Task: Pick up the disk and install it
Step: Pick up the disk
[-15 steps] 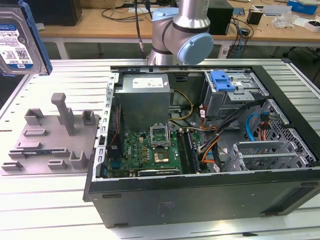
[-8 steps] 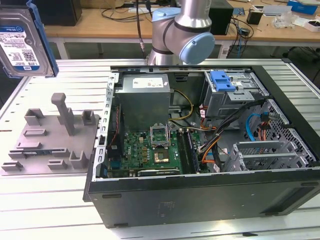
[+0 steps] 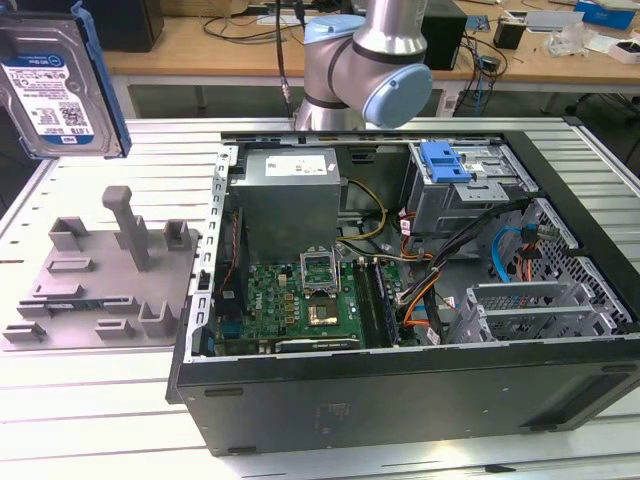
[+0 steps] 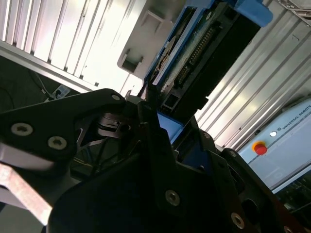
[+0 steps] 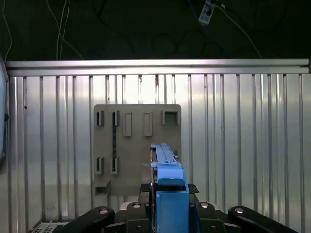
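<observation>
Disk (image 3: pixel 60 85): pinched edge-on between my fingers (image 4: pixel 154 136), gripper (image 5: pixel 167 190) holding it high above the fixture plate (image 3: pixel 90 300), clear of its posts, apart from the open case (image 3: pixel 400 400).

A grey plastic fixture plate (image 3: pixel 90 290) with upright posts lies flat on the ribbed aluminium desk (image 3: pixel 90 400), near its edge at the exterior view's left. Just beside it sits an open computer case (image 3: pixel 400 400), showing a power supply (image 3: pixel 288 195), a green motherboard (image 3: pixel 300 310) and a blue-latched drive cage (image 3: pixel 443 160).
</observation>
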You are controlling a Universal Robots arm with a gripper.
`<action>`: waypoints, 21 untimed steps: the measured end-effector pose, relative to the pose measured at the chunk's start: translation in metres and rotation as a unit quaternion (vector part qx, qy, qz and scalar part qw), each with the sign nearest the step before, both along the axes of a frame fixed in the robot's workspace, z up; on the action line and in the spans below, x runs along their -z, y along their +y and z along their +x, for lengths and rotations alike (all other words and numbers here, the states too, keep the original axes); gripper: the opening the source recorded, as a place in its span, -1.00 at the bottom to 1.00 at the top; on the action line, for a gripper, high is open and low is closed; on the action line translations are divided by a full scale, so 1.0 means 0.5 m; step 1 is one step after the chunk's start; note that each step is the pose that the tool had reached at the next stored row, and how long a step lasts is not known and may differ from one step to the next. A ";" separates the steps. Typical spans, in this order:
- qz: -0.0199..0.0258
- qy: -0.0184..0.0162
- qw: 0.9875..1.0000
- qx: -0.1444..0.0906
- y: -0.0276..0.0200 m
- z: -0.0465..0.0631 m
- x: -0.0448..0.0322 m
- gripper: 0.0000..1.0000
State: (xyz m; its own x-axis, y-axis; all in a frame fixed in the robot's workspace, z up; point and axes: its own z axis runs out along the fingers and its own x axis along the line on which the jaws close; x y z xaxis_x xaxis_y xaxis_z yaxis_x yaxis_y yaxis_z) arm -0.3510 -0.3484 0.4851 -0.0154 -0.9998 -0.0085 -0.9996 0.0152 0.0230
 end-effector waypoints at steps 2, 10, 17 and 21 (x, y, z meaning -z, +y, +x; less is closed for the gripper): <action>0.000 0.001 1.000 0.000 -0.0064 0.013 -0.001 -0.26; 0.000 0.004 1.000 0.000 -0.0306 0.069 -0.006 -0.26; 0.000 0.008 1.000 0.000 -0.0568 0.124 -0.009 -0.26; 0.000 0.010 1.000 0.000 -0.0843 0.159 -0.011 -0.26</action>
State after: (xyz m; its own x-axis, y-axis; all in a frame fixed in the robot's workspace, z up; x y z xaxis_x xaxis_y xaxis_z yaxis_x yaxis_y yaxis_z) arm -0.2717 -0.3906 0.4907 -0.0155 -0.9998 -0.0082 -0.9989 0.0151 0.0438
